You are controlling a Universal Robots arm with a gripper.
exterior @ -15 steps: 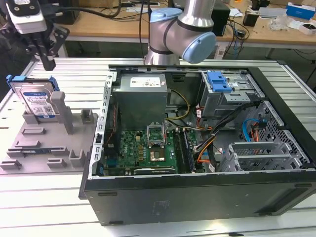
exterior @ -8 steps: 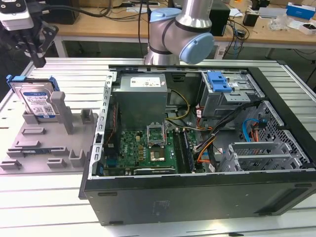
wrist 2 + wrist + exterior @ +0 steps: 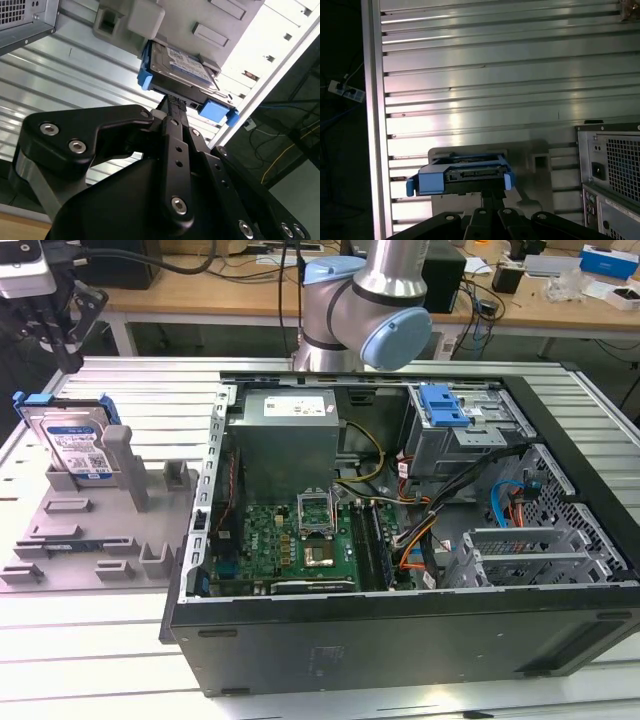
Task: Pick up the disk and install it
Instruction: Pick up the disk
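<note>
on the grey holder (image 3: pixel 100 530) at the exterior view's left, well apart from the open computer case (image 3: pixel 400 640), the disk (image 3: pixel 72 445) is stood on edge, label outward, its long axis seemingly near upright. the pincer (image 3: pixel 62 345) is seen just above the disk's upper end, apparently not touching. in the second wrist view the disk's blue-framed end is met straight ahead. the pincer is clenched on nothing. the holder is carried by the slatted counter (image 3: pixel 90 640).

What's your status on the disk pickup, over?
End effector at the disk's edge. Disk upright in grey fixture, outside the computer case, not yet installed. No obstruction seen.
</note>
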